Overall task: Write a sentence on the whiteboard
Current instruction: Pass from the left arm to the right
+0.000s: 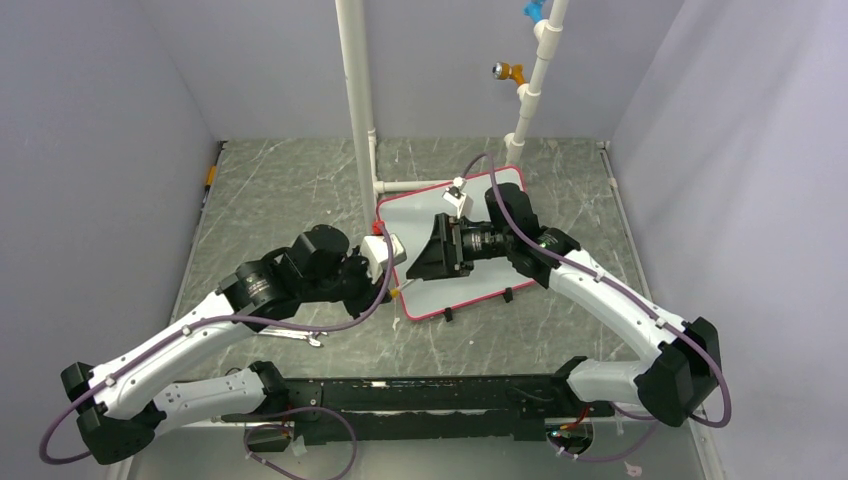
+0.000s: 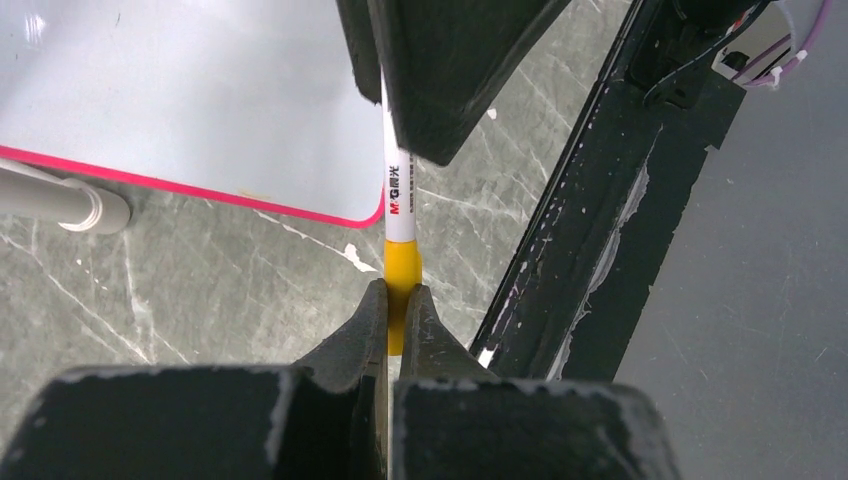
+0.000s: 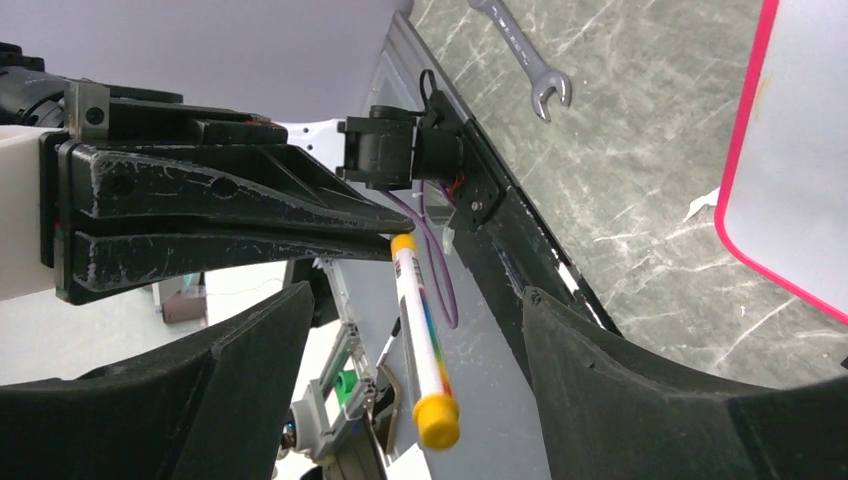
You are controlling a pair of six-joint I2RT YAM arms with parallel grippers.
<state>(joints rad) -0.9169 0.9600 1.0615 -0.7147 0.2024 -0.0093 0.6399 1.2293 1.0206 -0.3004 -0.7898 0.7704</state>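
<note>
Centrally in the overhead view, the whiteboard (image 1: 470,292) lies flat on the grey marbled table (image 1: 290,190), its pink rim showing. Just off its lower left corner, the left gripper (image 2: 400,300) is pinched tight on the yellow end of a white marker (image 2: 398,190). The right gripper (image 3: 415,300) stands wide, its jaws either side of the marker without touching it. A wrench (image 3: 525,55) lies on the table, upper middle of the right wrist view.
</note>
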